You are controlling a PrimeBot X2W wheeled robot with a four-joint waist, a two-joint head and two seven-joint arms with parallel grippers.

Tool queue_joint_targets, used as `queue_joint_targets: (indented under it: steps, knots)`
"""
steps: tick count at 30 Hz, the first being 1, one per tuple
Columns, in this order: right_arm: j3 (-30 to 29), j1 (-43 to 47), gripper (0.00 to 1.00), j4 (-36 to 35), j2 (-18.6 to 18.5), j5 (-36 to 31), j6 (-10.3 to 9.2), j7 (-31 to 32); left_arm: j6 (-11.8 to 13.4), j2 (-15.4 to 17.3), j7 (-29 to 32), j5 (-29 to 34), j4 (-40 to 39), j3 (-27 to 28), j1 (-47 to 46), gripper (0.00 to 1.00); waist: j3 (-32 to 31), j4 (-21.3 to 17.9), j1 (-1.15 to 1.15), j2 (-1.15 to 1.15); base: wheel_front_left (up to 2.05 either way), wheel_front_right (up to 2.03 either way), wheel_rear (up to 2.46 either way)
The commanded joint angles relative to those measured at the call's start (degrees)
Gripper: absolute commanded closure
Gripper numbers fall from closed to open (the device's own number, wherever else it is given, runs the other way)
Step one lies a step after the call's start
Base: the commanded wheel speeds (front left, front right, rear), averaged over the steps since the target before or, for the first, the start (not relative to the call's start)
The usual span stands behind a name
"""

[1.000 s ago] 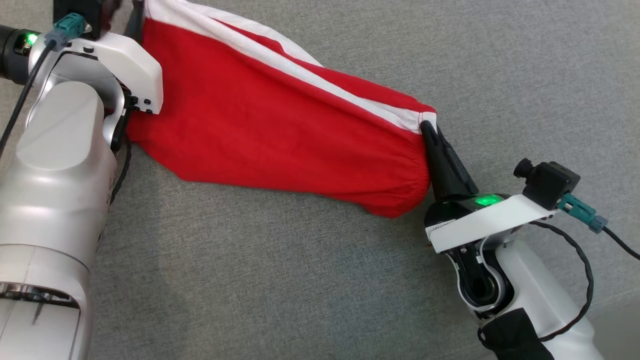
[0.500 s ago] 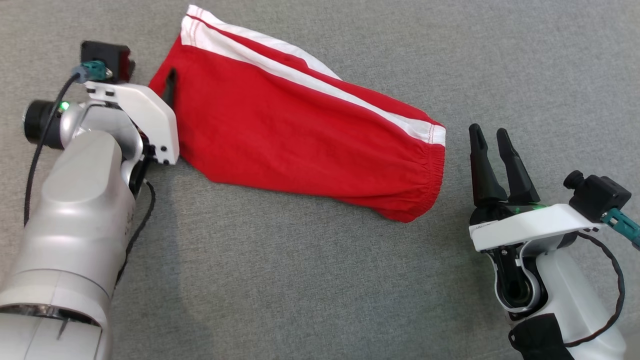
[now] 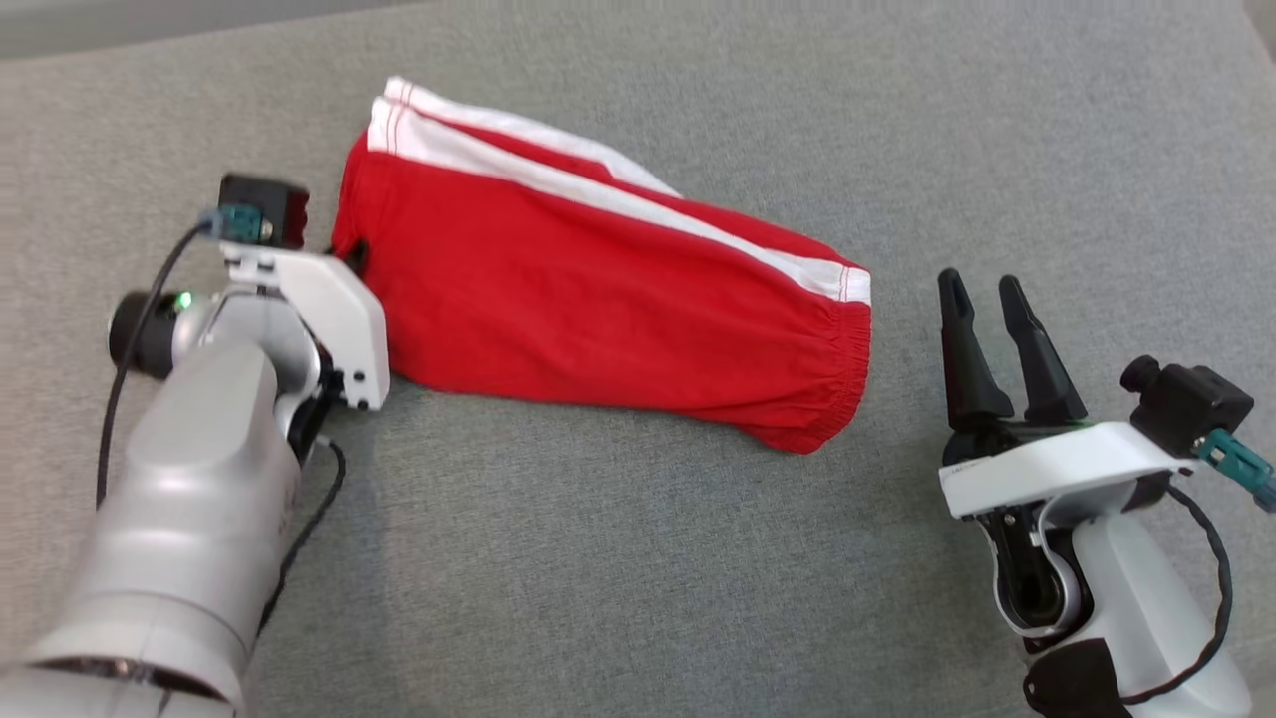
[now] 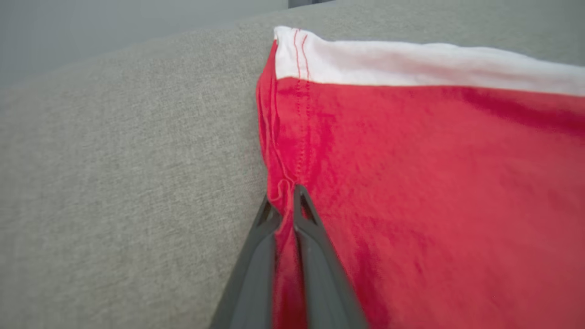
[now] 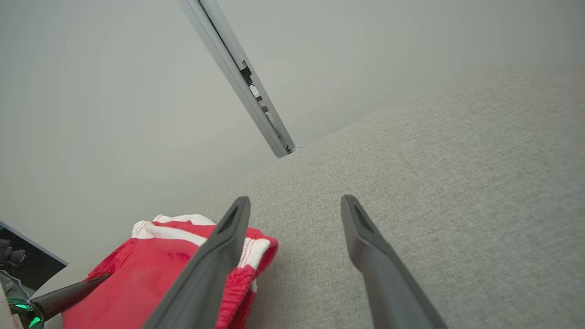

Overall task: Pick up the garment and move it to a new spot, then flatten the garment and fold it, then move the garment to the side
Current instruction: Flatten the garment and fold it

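i see one red cloth garment with white stripes (image 3: 618,299), probably shorts, upper centre on grey fabric (image 3: 598,558). two grippers: left gripper (image 4: 283,201) pinches its hem, right gripper (image 3: 979,281) splayed, empty, at right.

In the head view the left gripper (image 3: 351,257) was mostly hidden behind its white wrist housing (image 3: 334,309), a dark sliver showing at the edge of the garment (image 3: 608,309). In the left wrist view the cloth ran off the right and bottom edges (the fingers' bases too, slightly blurred). In the right wrist view a finger of the right gripper (image 5: 295,203) covered part of its gathered end.
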Motion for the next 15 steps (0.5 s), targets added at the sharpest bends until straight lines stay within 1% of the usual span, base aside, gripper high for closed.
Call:
queue_joint_targets:
  steps: [1,3,9,12,15]
  knots:
    - [-0.4,0.8,0.0,0.3,-0.3,-0.4,0.0,0.0,0.0,0.4,-0.8,-0.7,0.6,0.3,1.8,1.0,-1.7,0.9,0.0,0.0,0.0,0.0,0.0]
    - [-1.2,1.5,0.0,0.6,-0.3,-2.7,0.0,0.0,0.2,-0.1,-3.1,-1.8,0.5,1.2,4.3,1.0,-3.6,1.9,0.0,0.0,0.0,0.0,0.0]
    - [-2.6,4.4,0.0,2.1,-0.3,-5.6,0.0,0.0,1.3,-1.1,-9.7,-4.1,0.6,2.7,12.9,1.0,-8.5,5.4,0.0,0.0,0.0,0.0,0.0]
    - [-3.3,5.5,0.0,3.1,-0.4,-6.3,0.0,0.0,1.7,-1.9,-11.7,-5.4,0.7,3.5,17.3,1.0,-10.0,7.2,0.0,0.0,0.0,0.0,0.0]
    - [-3.6,6.1,0.0,3.7,-0.3,-7.4,0.0,0.0,1.5,-2.5,-13.1,-6.6,0.6,4.0,20.5,1.0,-10.8,9.0,0.0,0.0,0.0,0.0,0.0]
